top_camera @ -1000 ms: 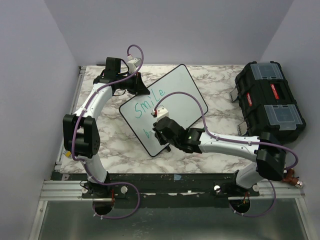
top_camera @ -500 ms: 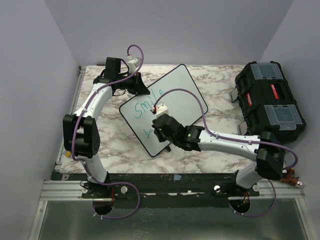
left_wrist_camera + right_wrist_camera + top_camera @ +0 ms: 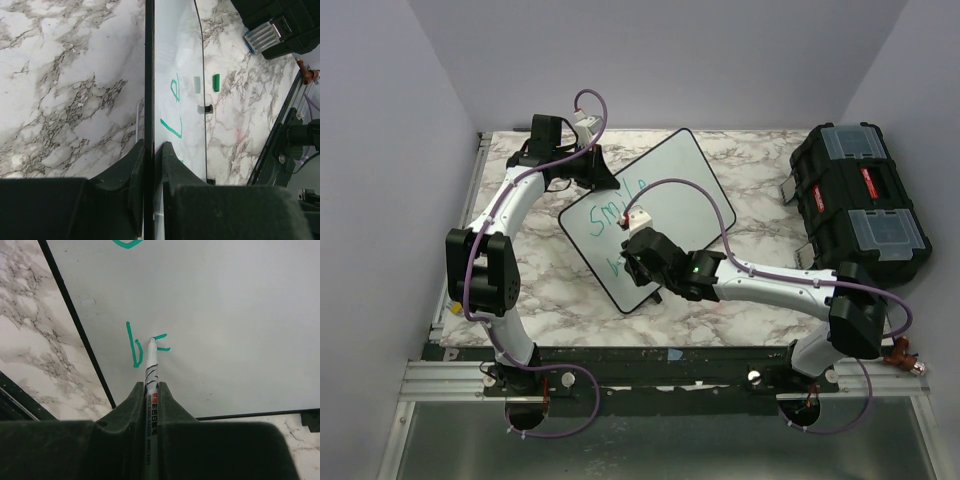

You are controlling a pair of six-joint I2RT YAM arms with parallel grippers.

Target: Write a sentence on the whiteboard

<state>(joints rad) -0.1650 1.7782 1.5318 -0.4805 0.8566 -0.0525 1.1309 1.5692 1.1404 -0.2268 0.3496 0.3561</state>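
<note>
On the left, the left gripper (image 3: 152,147) is staying clamped narrowly on the far-left edge of the whiteboard (image 3: 670,190), its fingers pinching the thin black frame exactly as a second ago. The board is lying where it was, turned at an angle on the marble table (image 3: 550,280). The sentence (image 3: 618,205) is showing "Smile" in green on the upper line. Below it, the right gripper (image 3: 151,387) is holding a marker (image 3: 151,367) tight between its fingers, the tip touching the board beside a finished "b" (image 3: 134,347) in a half-formed second letter. Compared with the earlier frame, the right wrist and forearm are sitting slightly further left. The top view is probably too small to show any added ink. At far right, the black toolbox (image 3: 860,200) is resting unmoved.
</note>
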